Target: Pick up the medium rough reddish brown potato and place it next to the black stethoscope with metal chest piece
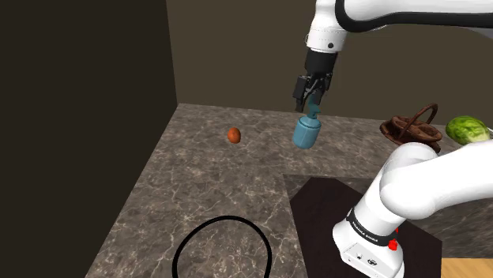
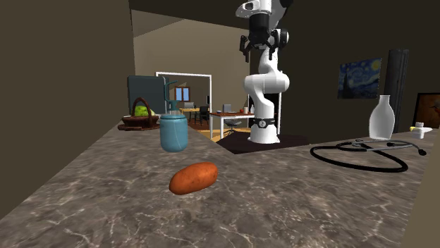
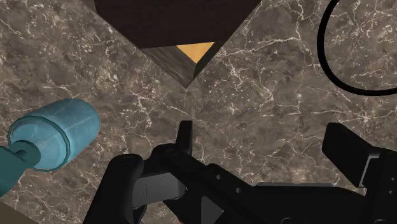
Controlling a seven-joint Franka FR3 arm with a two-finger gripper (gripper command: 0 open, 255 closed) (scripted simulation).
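Above the marble counter [image 1: 197,182], the gripper [image 1: 308,101] was held with fingers [image 3: 347,151] spread, empty. The potato [image 1: 234,135] was seen resting on the counter.

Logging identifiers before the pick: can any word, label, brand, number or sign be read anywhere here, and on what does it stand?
No text here can be read.
Arm base: a small dark marking and tiny symbols, too small to read.
Teal pump bottle: no label shows.
White bottle: no label shows.
Framed painting: no lettering visible.
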